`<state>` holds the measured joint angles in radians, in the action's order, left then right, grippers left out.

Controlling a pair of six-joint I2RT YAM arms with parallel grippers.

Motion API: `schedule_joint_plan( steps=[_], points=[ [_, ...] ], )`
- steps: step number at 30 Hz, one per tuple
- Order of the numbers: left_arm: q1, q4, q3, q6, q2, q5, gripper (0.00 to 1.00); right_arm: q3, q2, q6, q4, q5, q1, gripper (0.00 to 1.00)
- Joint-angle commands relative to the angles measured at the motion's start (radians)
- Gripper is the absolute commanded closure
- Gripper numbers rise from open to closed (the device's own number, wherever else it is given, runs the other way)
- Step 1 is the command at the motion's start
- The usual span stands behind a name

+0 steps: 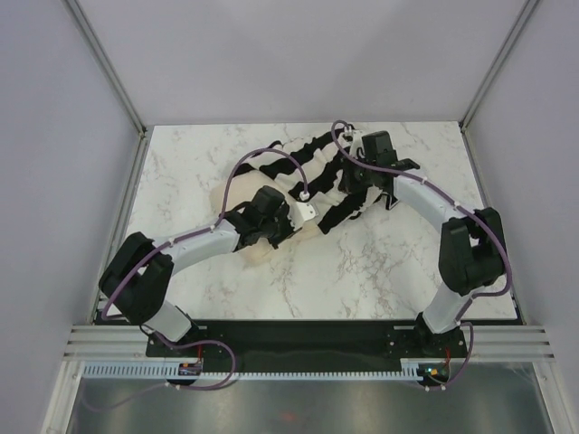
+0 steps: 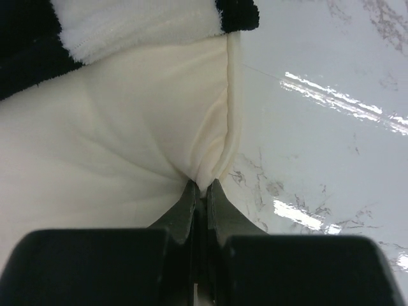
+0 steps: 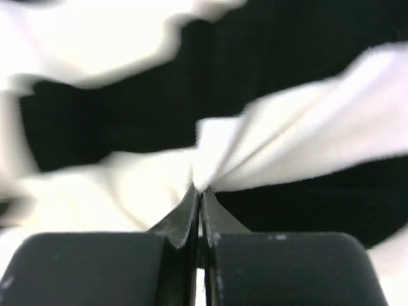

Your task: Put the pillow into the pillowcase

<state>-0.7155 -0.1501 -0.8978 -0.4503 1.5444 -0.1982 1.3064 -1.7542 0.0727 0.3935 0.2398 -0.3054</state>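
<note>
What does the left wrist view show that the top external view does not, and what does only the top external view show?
Only the left wrist view: the left gripper shut on the seam edge of the pillow.
Only the top external view: the right arm reaching onto the bunched pillowcase, and the table out to its edges.
Both: the striped pillowcase lying over one part of the cream pillow, on the marble table.

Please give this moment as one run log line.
left end effector: shut on pillow | right end effector: shut on pillowcase | pillow: partly covered
</note>
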Motion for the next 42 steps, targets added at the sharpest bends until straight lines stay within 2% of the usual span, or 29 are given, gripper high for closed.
schedule_joint_plan(
  steps=[1,2,5,9,11,13,15,17,20,21,22,23,27,28,30,32,33,35,36,40,42],
  points=[
    [-0.016,-0.014,-0.104,0.137,0.017,-0.132,0.98,0.034,0.094,0.344,-0.210,0.295,-0.177,1.00],
    [-0.016,-0.016,-0.136,0.169,0.034,-0.142,0.98,0.033,0.101,0.455,-0.258,0.320,-0.214,1.00],
    [-0.013,-0.022,-0.165,0.200,0.037,-0.161,0.98,0.027,0.079,0.535,-0.346,0.284,-0.218,1.00],
    [0.004,-0.039,-0.176,0.281,0.019,-0.196,0.98,-0.108,0.065,0.608,-0.418,0.221,-0.132,1.00],
    [0.025,-0.048,-0.178,0.323,0.019,-0.234,0.98,-0.199,0.067,0.570,-0.423,0.143,-0.107,1.00],
    [0.031,-0.068,-0.185,0.352,0.017,-0.247,0.98,-0.237,0.047,0.512,-0.404,0.031,-0.066,1.00],
    [0.037,-0.089,-0.190,0.354,0.011,-0.260,0.98,-0.237,0.024,0.424,-0.357,-0.005,-0.049,1.00],
    [0.047,-0.100,-0.187,0.354,0.000,-0.295,0.98,-0.259,0.006,0.455,-0.386,0.151,-0.075,1.00],
    [0.050,-0.106,-0.191,0.369,0.005,-0.355,0.98,-0.216,0.010,0.463,-0.461,0.187,-0.199,1.00],
    [0.050,-0.105,-0.196,0.374,0.008,-0.375,0.98,-0.201,0.007,0.470,-0.488,0.185,-0.213,0.80],
    [0.053,-0.103,-0.199,0.375,0.008,-0.398,0.98,-0.149,-0.001,0.476,-0.492,0.196,-0.204,0.68],
    [0.057,-0.105,-0.204,0.384,0.008,-0.406,0.98,-0.115,-0.004,0.466,-0.466,0.202,-0.186,0.62],
    [0.096,-0.120,-0.231,0.441,0.003,-0.423,0.98,-0.113,0.154,0.379,-0.389,0.165,-0.039,0.48],
    [0.109,-0.123,-0.236,0.467,0.005,-0.429,0.98,-0.124,0.191,0.292,-0.280,0.152,0.004,0.48],
    [0.120,-0.132,-0.257,0.501,0.023,-0.446,0.98,-0.145,0.290,0.193,-0.185,0.094,0.018,0.45],
    [0.128,-0.137,-0.285,0.519,0.037,-0.463,0.98,-0.229,0.350,0.106,-0.127,0.102,0.020,0.41],
    [0.128,-0.134,-0.292,0.533,0.045,-0.464,0.98,-0.260,0.395,0.087,-0.122,0.086,0.012,0.30],
    [0.129,-0.135,-0.318,0.542,0.055,-0.480,0.98,-0.324,0.413,0.039,-0.128,0.037,-0.027,0.24],
    [0.129,-0.135,-0.326,0.551,0.065,-0.478,0.98,-0.343,0.410,0.038,-0.137,0.003,-0.056,0.16],
    [0.133,-0.140,-0.355,0.564,0.075,-0.483,0.98,-0.310,0.361,0.099,-0.197,-0.080,-0.144,0.02],
    [0.136,-0.143,-0.365,0.576,0.077,-0.487,0.98,-0.286,0.334,0.079,-0.202,-0.181,-0.219,0.02]
  ],
)
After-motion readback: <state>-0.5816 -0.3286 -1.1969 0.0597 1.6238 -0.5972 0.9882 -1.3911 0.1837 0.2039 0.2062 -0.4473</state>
